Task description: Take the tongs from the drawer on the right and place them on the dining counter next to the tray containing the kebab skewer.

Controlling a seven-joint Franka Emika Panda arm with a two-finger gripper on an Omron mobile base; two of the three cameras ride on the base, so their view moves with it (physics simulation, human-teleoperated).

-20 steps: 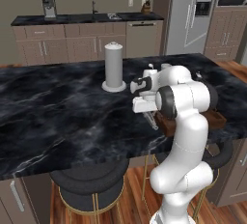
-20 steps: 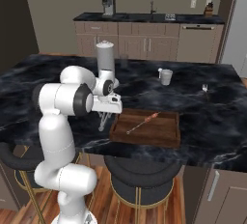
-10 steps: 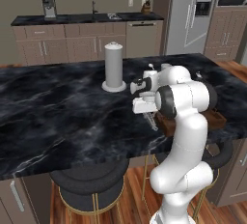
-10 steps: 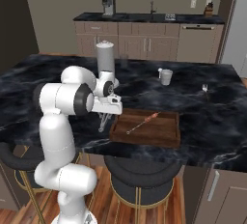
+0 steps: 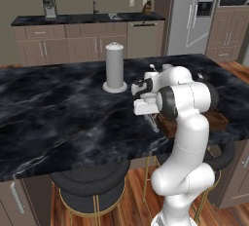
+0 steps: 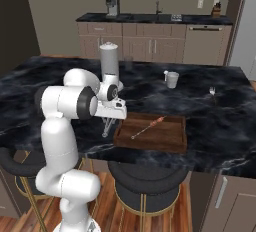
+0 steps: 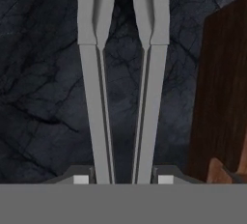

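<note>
My gripper (image 6: 111, 117) (image 5: 146, 113) (image 7: 123, 179) is shut on the tongs (image 6: 106, 126) (image 5: 152, 124) (image 7: 91, 121). They hang tips-down just above the dining counter (image 6: 215, 121) (image 5: 58, 118) (image 7: 43, 97), near its front edge. Their two slim silver arms run up the hand view. The dark wooden tray (image 6: 150, 143) (image 7: 222, 97) (image 5: 219, 120) lies on the counter close beside the tongs, on their right in the right base view. The kebab skewer (image 6: 147, 126) rests slantwise inside it. The drawer is out of view.
A tall white canister (image 5: 115, 67) (image 6: 109, 62) stands on the counter behind the gripper. A small cup (image 6: 172, 79) and a little utensil (image 6: 212, 92) sit farther back right. Black stools (image 6: 145, 176) (image 5: 90, 186) stand under the counter's front edge.
</note>
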